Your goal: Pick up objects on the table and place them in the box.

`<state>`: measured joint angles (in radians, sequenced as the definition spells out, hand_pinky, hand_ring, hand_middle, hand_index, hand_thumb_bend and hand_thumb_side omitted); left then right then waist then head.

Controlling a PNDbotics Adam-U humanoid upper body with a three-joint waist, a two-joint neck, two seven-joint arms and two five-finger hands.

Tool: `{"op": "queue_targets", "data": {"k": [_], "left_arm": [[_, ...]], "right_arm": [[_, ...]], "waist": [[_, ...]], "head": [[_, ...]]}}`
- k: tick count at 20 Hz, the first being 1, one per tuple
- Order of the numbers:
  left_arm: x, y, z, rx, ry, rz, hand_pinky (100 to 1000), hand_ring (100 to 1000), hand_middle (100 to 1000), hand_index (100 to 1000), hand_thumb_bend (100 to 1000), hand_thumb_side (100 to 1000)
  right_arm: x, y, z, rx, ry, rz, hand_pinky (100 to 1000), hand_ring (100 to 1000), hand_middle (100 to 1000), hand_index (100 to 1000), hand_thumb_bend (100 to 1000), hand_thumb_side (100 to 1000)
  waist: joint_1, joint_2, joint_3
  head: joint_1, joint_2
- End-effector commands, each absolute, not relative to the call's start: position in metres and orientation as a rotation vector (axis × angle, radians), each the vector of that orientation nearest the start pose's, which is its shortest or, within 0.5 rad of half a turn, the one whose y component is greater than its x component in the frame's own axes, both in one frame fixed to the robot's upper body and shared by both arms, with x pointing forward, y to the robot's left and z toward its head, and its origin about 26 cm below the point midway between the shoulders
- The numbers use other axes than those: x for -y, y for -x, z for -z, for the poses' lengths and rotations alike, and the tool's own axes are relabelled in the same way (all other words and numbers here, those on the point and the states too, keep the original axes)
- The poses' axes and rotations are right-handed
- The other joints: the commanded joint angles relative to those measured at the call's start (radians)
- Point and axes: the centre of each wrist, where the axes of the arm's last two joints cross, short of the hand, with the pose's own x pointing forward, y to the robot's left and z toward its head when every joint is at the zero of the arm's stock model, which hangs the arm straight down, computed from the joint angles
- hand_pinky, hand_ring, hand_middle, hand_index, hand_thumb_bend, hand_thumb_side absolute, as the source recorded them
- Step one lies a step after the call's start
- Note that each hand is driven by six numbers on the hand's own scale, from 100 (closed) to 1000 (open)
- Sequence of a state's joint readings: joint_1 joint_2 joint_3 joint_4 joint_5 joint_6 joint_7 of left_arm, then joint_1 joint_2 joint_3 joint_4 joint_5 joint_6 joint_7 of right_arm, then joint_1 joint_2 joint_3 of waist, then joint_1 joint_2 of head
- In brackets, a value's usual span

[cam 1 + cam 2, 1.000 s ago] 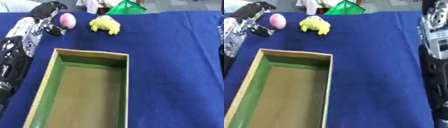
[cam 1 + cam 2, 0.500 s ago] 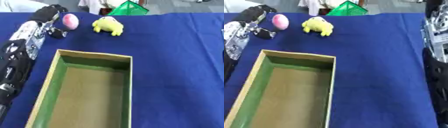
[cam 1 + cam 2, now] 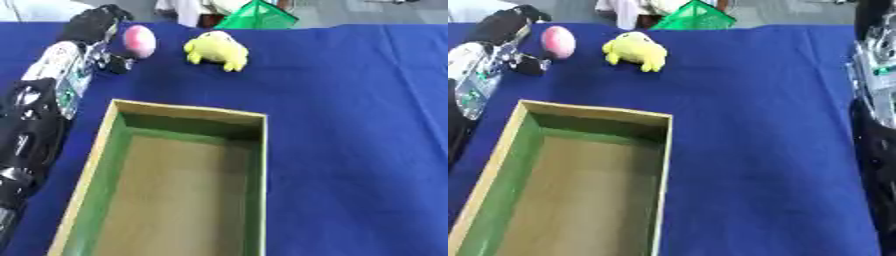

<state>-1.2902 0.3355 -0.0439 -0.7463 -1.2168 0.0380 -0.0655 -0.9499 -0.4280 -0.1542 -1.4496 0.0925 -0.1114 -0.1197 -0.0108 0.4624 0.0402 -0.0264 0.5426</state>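
Observation:
A pink egg (image 3: 139, 41) lies on the blue cloth at the far left. My left hand (image 3: 93, 26) is right beside its left side, black fingers arched over the top and the thumb (image 3: 119, 63) below it. The hand is open, with the egg in the gap. Whether it touches the egg I cannot tell. A yellow plush toy (image 3: 217, 48) sits just right of the egg. The open cardboard box (image 3: 189, 111), green inside, stands near me with nothing in it. My right arm runs along the right edge; a silver and black part of the right hand (image 3: 873, 14) shows.
A green object (image 3: 257, 16) stands at the table's far edge behind the plush toy. Blue cloth (image 3: 763, 125) covers the table, with bare cloth between the box and my right arm.
The whole picture has shifted a little, so the camera moved. My left hand stays cupped beside the pink egg; the egg and toy have not moved.

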Motion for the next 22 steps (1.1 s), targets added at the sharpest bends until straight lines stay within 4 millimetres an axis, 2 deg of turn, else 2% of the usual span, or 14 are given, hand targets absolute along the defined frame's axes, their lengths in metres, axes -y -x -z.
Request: {"op": "queue_targets", "data": {"k": [1, 5, 8, 9, 11, 13, 14, 22], "left_arm": [[-0.2171, -0.5069, -0.3247, 1.616, -1.455, 1.104, 751, 861, 819, 905, 240, 100], [-0.2183, -0.5075, -0.3252, 1.614, -1.441, 1.107, 739, 849, 801, 900, 230, 100], [-0.2183, -0.5077, -0.3247, 1.623, -1.429, 1.110, 681, 763, 732, 878, 185, 100], [-0.2179, -0.5077, -0.3245, 1.636, -1.425, 1.107, 639, 713, 703, 862, 163, 100], [-0.2176, -0.5076, -0.3243, 1.666, -1.418, 1.093, 559, 615, 624, 809, 181, 100], [-0.2174, -0.5073, -0.3248, 1.705, -1.428, 1.068, 426, 495, 520, 718, 206, 100], [-0.2175, -0.5071, -0.3249, 1.727, -1.437, 1.051, 387, 460, 493, 693, 202, 100], [-0.2166, -0.5078, -0.3234, 1.771, -1.436, 1.029, 374, 450, 504, 707, 189, 100]], "right_arm": [[0.2913, -0.4053, -0.3533, 2.562, 0.486, -0.189, 747, 912, 657, 838, 791, 1000], [0.2918, -0.4055, -0.3552, 2.563, 0.483, -0.194, 747, 912, 657, 838, 794, 1000], [0.2926, -0.4057, -0.3568, 2.563, 0.483, -0.195, 748, 913, 656, 838, 795, 1000], [0.2931, -0.4058, -0.3571, 2.563, 0.484, -0.195, 748, 913, 655, 838, 795, 1000], [0.2938, -0.4060, -0.3570, 2.561, 0.483, -0.194, 748, 913, 655, 838, 796, 1000], [0.2946, -0.4062, -0.3562, 2.558, 0.482, -0.191, 747, 914, 654, 839, 796, 1000], [0.2953, -0.4062, -0.3557, 2.555, 0.482, -0.189, 747, 913, 654, 840, 797, 1000], [0.2983, -0.4064, -0.3496, 2.537, 0.485, -0.176, 747, 914, 654, 841, 794, 1000]], "waist": [[0.000, -0.020, -0.001], [0.000, -0.008, -0.003], [0.000, 0.000, -0.007], [-0.001, 0.002, -0.008], [-0.001, 0.006, -0.008], [0.000, 0.007, -0.007], [0.000, 0.007, -0.006], [0.001, -0.008, -0.001]], "head": [[0.006, -0.015], [0.010, -0.019], [0.015, -0.024], [0.017, -0.024], [0.017, -0.023], [0.016, -0.021], [0.015, -0.019], [0.008, -0.007]]}}
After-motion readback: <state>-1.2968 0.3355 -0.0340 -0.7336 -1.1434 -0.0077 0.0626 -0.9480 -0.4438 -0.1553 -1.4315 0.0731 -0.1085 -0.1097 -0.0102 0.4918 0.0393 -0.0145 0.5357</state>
